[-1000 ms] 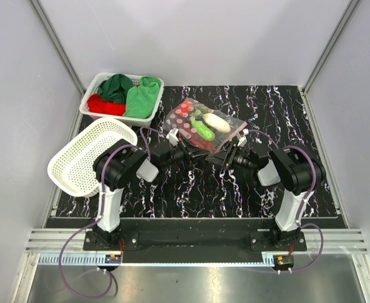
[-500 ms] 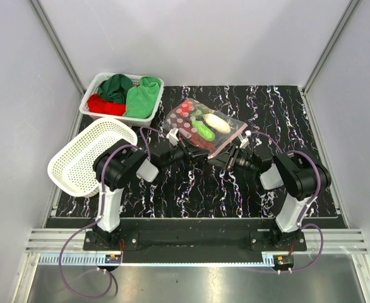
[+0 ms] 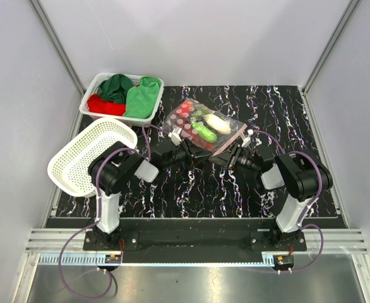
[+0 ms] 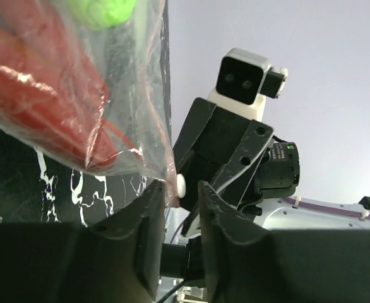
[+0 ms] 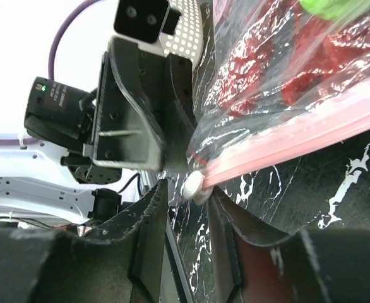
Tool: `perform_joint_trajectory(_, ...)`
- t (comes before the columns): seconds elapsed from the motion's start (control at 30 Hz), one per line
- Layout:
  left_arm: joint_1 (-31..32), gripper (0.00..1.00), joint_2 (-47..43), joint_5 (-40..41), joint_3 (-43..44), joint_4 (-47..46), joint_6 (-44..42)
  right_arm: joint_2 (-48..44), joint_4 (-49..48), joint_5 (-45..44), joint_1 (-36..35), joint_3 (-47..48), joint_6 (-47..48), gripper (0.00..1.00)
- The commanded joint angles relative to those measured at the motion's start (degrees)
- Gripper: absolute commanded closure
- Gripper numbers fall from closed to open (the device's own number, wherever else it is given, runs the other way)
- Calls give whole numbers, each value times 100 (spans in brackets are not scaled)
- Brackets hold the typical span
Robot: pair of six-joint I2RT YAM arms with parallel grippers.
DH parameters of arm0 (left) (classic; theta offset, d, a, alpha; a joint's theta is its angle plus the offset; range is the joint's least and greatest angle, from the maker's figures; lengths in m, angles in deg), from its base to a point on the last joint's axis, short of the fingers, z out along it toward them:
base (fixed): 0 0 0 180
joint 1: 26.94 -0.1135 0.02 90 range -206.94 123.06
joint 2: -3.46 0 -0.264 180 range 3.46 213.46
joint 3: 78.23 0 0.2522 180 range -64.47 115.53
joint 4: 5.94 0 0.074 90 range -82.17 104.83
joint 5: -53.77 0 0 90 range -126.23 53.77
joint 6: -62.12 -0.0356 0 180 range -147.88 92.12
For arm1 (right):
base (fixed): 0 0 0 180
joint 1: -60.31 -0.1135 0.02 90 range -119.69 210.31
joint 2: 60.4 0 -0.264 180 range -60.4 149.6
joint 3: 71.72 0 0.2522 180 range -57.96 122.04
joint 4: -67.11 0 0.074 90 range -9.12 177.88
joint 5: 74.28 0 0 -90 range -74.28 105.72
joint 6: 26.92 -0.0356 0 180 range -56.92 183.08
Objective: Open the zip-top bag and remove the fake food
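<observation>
**A:** Any writing to read?

**B:** Only tiny white lettering. In the left wrist view it sits on the right arm (image 4: 280, 165), and in the right wrist view on the left arm (image 5: 57, 98). Both are too small to make out.

**A:** Where is the bag?

**B:** The bag (image 3: 204, 129) lies mid-bench (image 3: 286, 183), nearer the far edge, its near corner between the two sets of jaws. The food is inside it: a white radish (image 3: 217, 122), a green vegetable (image 3: 204, 132), red berries (image 3: 182, 115) and the red lobster (image 4: 40, 95) pressed against the film. Anything else in there is a blur through the plastic.

**A:** And the jaws?

**B:** On the left jaws the fingers (image 4: 148, 240) stand a little apart, open, with the bag's corner just at their tips. On the right jaws the fingers (image 5: 150, 240) are narrowly apart around the white slider (image 5: 194, 185) at the end of the pink zip strip (image 5: 311, 136). Whether they pinch it, I cannot tell.

**A:** What is hidden?

**B:** From above, the jaws cover the corner where they meet. Both wrist views cut the bag off, and the strip runs out at the right edge of the right wrist view. At the far left corner the cloth basket (image 3: 89, 93) holds green and red cloths (image 3: 125, 93). The tilted basket (image 3: 77, 165) overhangs the left edge, partly behind the left arm.
</observation>
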State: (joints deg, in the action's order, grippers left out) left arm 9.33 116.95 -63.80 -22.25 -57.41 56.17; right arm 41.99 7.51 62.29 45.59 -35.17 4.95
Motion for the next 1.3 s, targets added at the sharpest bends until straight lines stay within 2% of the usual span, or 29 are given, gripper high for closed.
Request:
perform_joint_trajectory(0.0, 99, 73, -135, -20, 155, -25, -214, 53, -627, -16, 127, 7, -146, 59)
perform_joint_trajectory(0.13, 134, 82, -64, 24, 146, -25, -214, 123, -644, 1, 224, 7, -278, 56)
perform_joint_trajectory(0.27, 135, 94, -38, 33, 146, -33, -231, 229, -635, 72, 329, -2, -409, 55)
perform_joint_trajectory(0.3, 135, 100, -29, 33, 146, -33, -240, 246, -635, 81, 364, -11, -453, 55)
perform_joint_trajectory(0.6, 143, 100, -20, -11, 146, -7, -284, 369, -679, 195, 549, -55, -542, 55)
perform_joint_trajectory(0.73, 231, 57, 41, 24, 321, 282, -389, 510, -741, 221, 637, -64, -638, 55)
perform_joint_trajectory(0.8, 258, 49, 146, 32, 445, 415, -390, 501, -793, 213, 646, -116, -656, 57)
perform_joint_trajectory(0.87, 284, 36, 304, 103, 586, 441, -372, 440, -785, 204, 672, -160, -630, 58)
perform_joint_trajectory(1.07, 302, 33, 445, 279, 875, 809, -468, 369, -793, 274, 681, -161, -621, 57)
perform_joint_trajectory(1.17, 302, 40, 560, 305, 1007, 872, -469, 396, -811, 257, 681, -160, -638, 57)
perform_joint_trajectory(1.27, 302, 56, 630, 323, 1052, 881, -460, 396, -811, 239, 699, -178, -647, 58)
